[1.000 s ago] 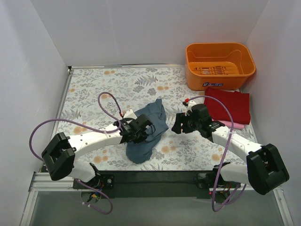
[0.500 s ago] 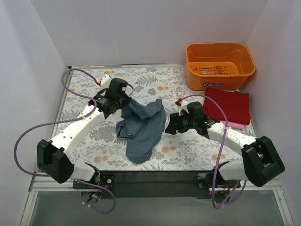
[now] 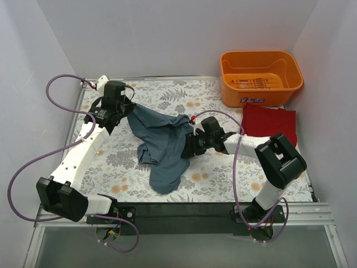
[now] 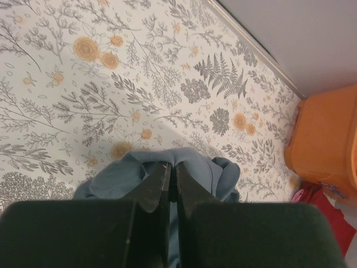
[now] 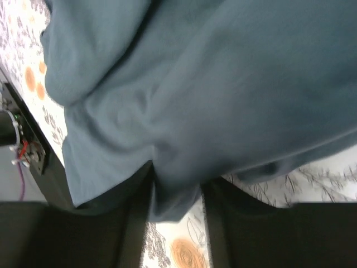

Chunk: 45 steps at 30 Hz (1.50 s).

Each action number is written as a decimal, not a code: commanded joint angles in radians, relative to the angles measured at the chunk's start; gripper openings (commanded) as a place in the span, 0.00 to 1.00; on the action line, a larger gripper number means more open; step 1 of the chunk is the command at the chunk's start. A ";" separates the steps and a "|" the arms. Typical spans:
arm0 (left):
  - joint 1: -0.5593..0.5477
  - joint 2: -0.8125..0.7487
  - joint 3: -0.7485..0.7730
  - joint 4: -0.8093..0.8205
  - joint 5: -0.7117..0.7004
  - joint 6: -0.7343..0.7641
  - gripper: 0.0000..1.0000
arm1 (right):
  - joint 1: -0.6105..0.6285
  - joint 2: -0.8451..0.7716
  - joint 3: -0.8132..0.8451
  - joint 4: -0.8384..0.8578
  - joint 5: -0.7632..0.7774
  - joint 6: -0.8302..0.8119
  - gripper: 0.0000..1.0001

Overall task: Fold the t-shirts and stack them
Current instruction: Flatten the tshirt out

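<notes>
The slate blue-grey t-shirt [image 3: 167, 148] lies crumpled mid-table, and one end of it is pulled up toward the far left. My left gripper [image 3: 129, 109] is shut on that end; in the left wrist view the cloth [image 4: 203, 167] is pinched between the closed fingertips [image 4: 162, 173]. My right gripper [image 3: 188, 146] is at the shirt's right edge. Its jaws stand apart around a hanging fold of the blue-grey cloth [image 5: 184, 111], with a gap left beside the fold. The dark red t-shirt [image 3: 270, 123] lies folded flat at the right, and a corner of it [image 4: 329, 220] shows in the left wrist view.
An orange plastic basket [image 3: 261, 75] stands at the back right corner, just behind the red shirt; its side [image 4: 329, 139] shows in the left wrist view. The flower-patterned tablecloth [image 3: 111, 162] covers the table, with white walls close on three sides.
My left gripper carried the shirt's end from the table's middle up toward the far left, stretching the cloth. My right arm reached left onto the shirt's right edge and its jaws narrowed.
</notes>
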 commanded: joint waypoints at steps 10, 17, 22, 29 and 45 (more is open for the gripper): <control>0.235 0.016 0.336 -0.011 0.044 0.128 0.00 | -0.071 -0.054 0.416 -0.306 0.388 -0.277 0.01; 0.363 0.162 0.790 -0.025 0.070 0.157 0.00 | -0.106 -0.191 0.719 -0.325 0.772 -0.484 0.01; 0.370 0.136 0.829 0.033 0.111 0.181 0.00 | -0.106 -0.292 0.721 -0.267 0.753 -0.549 0.04; 0.370 -0.166 0.384 0.060 0.163 0.154 0.00 | -0.106 -0.515 0.329 -0.265 0.610 -0.370 0.09; 0.367 -0.680 -0.535 -0.089 0.059 0.071 0.00 | -0.106 -0.676 -0.110 -0.371 0.358 -0.193 0.52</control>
